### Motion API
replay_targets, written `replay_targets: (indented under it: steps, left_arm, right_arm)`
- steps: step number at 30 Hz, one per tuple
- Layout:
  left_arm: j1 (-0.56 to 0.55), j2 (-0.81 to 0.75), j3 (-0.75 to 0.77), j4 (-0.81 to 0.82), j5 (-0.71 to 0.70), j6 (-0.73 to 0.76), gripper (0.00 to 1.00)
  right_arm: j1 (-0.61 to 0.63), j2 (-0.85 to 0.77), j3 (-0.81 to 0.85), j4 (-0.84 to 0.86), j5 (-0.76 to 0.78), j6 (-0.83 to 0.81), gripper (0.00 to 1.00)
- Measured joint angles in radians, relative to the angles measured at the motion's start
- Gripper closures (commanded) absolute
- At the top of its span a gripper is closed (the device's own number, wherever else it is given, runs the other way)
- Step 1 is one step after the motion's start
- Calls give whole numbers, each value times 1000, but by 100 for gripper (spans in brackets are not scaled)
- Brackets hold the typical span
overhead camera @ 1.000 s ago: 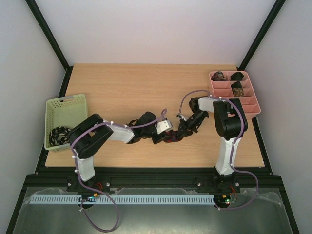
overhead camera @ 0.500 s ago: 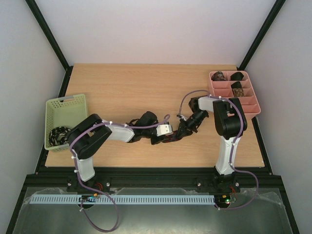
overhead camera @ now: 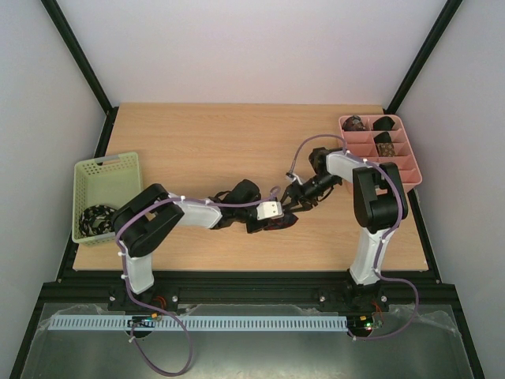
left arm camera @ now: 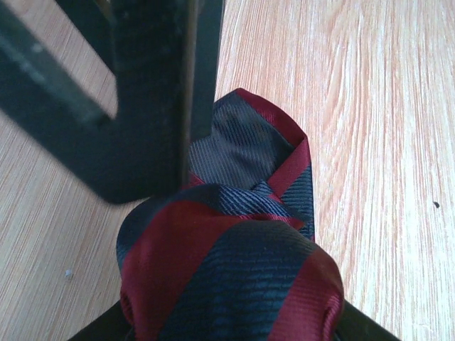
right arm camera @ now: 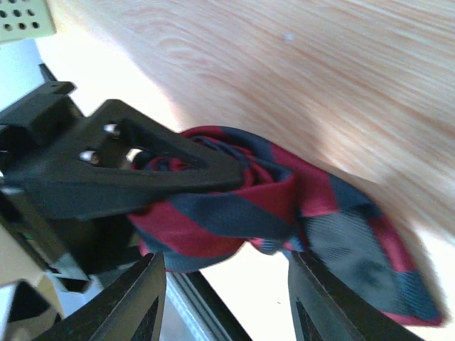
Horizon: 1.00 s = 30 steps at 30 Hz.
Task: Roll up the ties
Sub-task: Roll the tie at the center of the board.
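While left gripper (overhead camera: 280, 221) clamps the tie (left arm camera: 234, 270), well inside table (overhead camera: 197, 142) edges, right gripper (right arm camera: 227, 291) gapes.

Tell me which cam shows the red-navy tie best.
Right wrist: the tie shows coil and loose tail together, with the coil in the left gripper. Left wrist shows the coil close up and part of the tail, partly blocked. Top external shows just a dark scrap of it.

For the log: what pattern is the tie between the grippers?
Tie: dark red, navy stripes; left wrist view.
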<state>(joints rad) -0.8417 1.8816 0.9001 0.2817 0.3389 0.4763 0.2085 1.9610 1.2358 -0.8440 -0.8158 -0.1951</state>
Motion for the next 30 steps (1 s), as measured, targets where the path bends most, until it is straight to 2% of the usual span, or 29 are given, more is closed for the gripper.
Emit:
replay_targets:
  steps: [4, 8, 12, 15, 19, 24, 27, 30]
  left_arm:
    - [0, 1, 3, -5, -3, -9, 66]
    - [0, 2, 4, -6, -3, -15, 66]
    - [0, 5, 9, -12, -4, -27, 63]
    - [0, 6, 11, -17, -8, -38, 54]
    - [0, 7, 11, -15, -16, -47, 45]
    - [6, 7, 10, -19, 3, -65, 41]
    - [9, 7, 9, -10, 31, -78, 42]
    - [11, 7, 9, 8, 62, -99, 50]
  right_arm:
    - [48, -5, 9, 1, -30, 16, 52]
    - [91, 18, 23, 3, -17, 35, 60]
    - [95, 37, 39, 2, -12, 38, 82]
    - [95, 37, 38, -1, 1, 45, 98]
    - [85, 37, 31, 2, 9, 45, 99]
    - [62, 36, 16, 7, 19, 39, 99]
    - [46, 36, 5, 12, 28, 32, 99]
    - [35, 36, -5, 14, 39, 23, 99]
